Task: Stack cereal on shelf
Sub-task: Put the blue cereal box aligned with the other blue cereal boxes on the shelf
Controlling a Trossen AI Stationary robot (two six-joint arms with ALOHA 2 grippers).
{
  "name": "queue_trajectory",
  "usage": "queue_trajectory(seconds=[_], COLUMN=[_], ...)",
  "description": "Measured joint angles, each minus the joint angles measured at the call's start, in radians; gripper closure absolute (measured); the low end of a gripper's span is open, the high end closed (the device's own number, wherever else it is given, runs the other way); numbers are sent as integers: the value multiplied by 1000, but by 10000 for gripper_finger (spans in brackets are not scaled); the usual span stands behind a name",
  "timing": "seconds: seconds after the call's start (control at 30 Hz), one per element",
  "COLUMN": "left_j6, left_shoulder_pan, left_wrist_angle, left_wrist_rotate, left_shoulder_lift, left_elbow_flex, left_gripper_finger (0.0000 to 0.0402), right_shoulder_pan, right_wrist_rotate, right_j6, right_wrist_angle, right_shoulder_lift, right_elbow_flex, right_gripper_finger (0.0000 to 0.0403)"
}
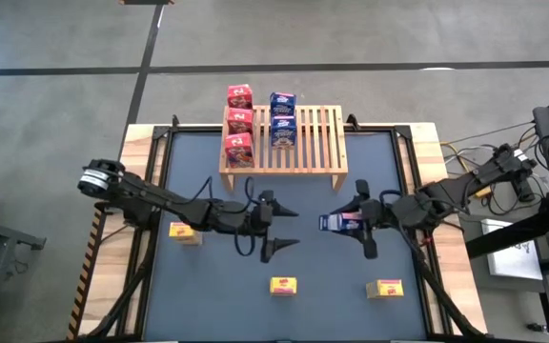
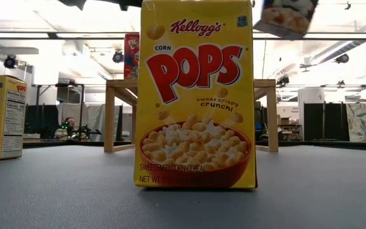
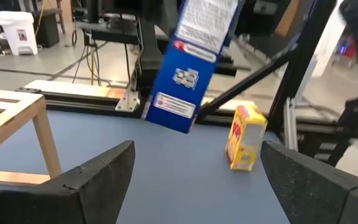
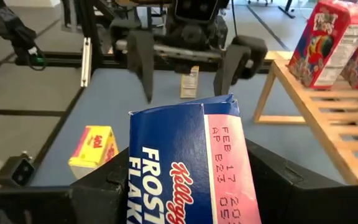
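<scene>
1. Left gripper [image 1: 282, 227] sits over the middle of the dark table [image 1: 370, 171], jaws spread wide with nothing between them. From its own wrist camera the two dark fingers [image 3: 98, 177] frame tabletop with a yellow box standing on it.
2. Just across from it, the right gripper [image 1: 349, 225] is clamped on a blue cereal box [image 1: 335, 223], lifted clear of the table (in the right wrist view the blue box top fills the space between the fingers).
3. The two grippers face each other, near but not touching.
4. The wooden shelf [image 1: 317, 143] stands at the far edge of the table. On its slats: three red boxes [image 1: 238, 122] in a row on the left, two blue boxes [image 1: 283, 121] beside them.
5. Three yellow boxes stand on the table: one [image 1: 184, 231] beside the left arm, one [image 1: 283, 285] front centre, one [image 1: 385, 289] front right.
6. In the low view the front-centre yellow box stands upright, shelf legs behind it.
</scene>
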Motion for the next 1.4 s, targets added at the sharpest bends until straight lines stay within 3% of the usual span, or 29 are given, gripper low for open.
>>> queue_trajectory(seconds=[0.13, 0.3, 0.43, 0.57, 0.77, 1.07, 1.17, 1.4], left_j6=[28, 40, 19, 0, -6, -10, -10, -17], left_shoulder_pan=[0, 10, 5, -9, -8, -9, -10, -12], left_wrist_angle=[-110, -226, -324, -336, -176, 213, 313, 338], left_wrist_rotate=[-3, -44, -122, -141, -145, -131, -117, -116], left_shoulder_lift=[23, 8, -60, -138, -252, -377, -397, -410], left_elbow_flex=[71, 105, 89, 17, -150, -418, -474, -511], left_gripper_finger=[68, 68, 68, 68, 68, 67, 68, 68], right_shoulder_pan=[-67, -176, -269, -398, -595, -817, -847, -874], right_wrist_rotate=[-26, -196, -234, -393, -603, -885, -917, -916], right_j6=[-76, -142, -218, -266, -325, -353, -354, -369], right_wrist_angle=[2, 7, -11, -20, -27, -34, -49, -119], right_shoulder_lift=[41, 107, 164, 228, 343, 541, 601, 705], right_elbow_flex=[54, 146, 218, 285, 370, 521, 563, 632], right_gripper_finger=[207, 207, 207, 207, 207, 207, 207, 207])
